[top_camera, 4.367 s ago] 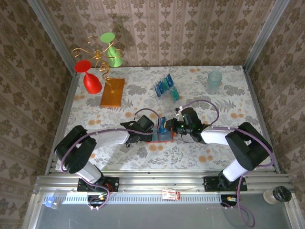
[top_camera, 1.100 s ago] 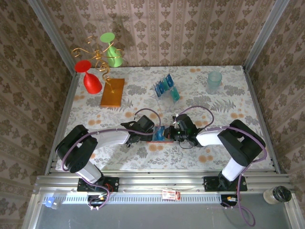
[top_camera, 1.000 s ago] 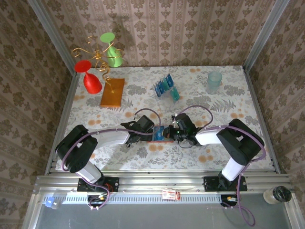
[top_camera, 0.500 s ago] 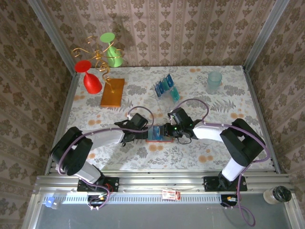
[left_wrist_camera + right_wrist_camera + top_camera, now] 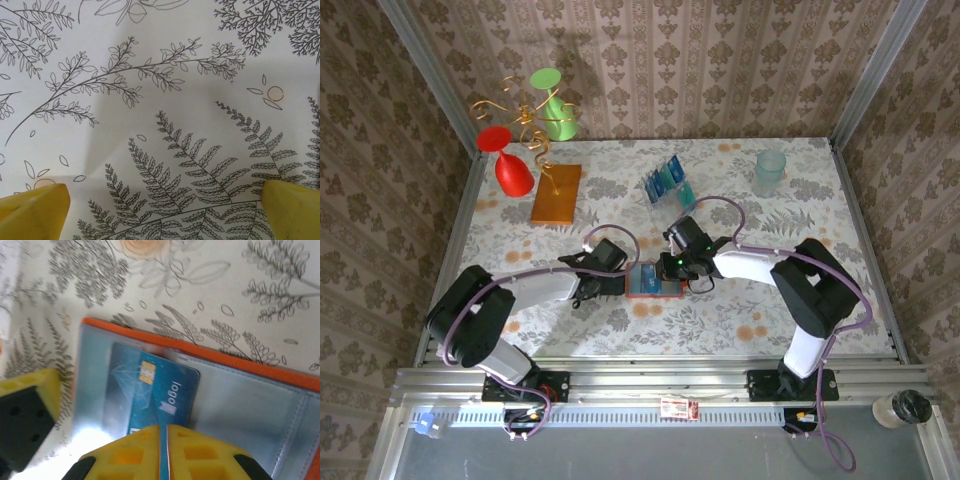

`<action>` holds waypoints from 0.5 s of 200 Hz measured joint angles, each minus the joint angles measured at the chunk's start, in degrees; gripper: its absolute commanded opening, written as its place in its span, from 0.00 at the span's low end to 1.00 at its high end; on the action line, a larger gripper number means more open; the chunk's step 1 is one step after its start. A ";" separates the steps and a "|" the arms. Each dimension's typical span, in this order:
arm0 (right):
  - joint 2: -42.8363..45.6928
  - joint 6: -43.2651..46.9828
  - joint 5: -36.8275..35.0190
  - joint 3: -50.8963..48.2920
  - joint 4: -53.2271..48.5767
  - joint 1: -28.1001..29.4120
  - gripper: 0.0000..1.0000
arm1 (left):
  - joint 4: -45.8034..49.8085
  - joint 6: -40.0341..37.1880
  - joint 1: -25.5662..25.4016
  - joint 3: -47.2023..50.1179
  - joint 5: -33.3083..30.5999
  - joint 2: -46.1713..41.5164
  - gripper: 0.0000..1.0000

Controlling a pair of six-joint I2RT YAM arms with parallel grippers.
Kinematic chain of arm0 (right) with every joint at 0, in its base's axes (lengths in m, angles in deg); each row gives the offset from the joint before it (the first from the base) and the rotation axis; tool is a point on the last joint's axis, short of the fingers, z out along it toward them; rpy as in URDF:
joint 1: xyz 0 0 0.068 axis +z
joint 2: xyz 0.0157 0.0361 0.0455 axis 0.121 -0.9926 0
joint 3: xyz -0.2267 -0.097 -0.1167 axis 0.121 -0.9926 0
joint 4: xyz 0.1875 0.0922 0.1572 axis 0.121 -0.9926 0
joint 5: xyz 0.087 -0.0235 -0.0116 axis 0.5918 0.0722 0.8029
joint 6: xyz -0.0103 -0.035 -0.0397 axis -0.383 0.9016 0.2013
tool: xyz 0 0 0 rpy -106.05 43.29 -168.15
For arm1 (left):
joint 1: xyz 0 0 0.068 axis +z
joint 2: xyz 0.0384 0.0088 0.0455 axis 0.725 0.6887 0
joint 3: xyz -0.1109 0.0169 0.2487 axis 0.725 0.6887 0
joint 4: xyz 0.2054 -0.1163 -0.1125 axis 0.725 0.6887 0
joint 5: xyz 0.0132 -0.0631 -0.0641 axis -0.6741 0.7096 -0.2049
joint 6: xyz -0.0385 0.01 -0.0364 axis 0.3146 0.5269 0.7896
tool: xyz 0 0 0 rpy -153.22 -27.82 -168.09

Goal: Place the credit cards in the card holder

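Teal credit card (image 5: 150, 395) lies on the open card holder's (image 5: 240, 400) grey-blue lining — right end effector (image 5: 164, 440) nearly closed over it, presumably to push it home — left end effector (image 5: 162, 202) gaping just left, likely bracing.

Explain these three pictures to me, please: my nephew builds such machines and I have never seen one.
Two robot arms are bolted to the near edge of a table; each ends in a two-finger gripper with yellow fingers. The wide picture looks down from above and behind them. The other two come from cameras on the wrists. The left gripper stands open over patterned cloth. The right gripper is nearly shut over a blue card that lies in an open orange wallet. Further back stand a clear rack with more cards, a cup, an orange slab and red and green glasses.
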 measured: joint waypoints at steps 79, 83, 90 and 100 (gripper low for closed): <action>-3.63 -0.04 -0.42 4.07 -0.79 2.69 0.09 | 0.61 -0.68 0.04 -3.15 0.07 3.13 1.00; -3.87 -0.04 -0.39 4.22 -0.81 2.84 0.09 | 0.59 -0.66 0.04 -3.17 0.07 3.15 1.00; -4.22 -0.07 -0.37 4.50 -0.83 3.06 0.09 | 0.50 -0.66 0.04 -3.19 0.09 3.23 1.00; -4.74 -0.09 -0.35 4.98 -0.94 3.39 0.09 | 0.20 -0.66 0.04 -3.19 0.07 3.26 1.00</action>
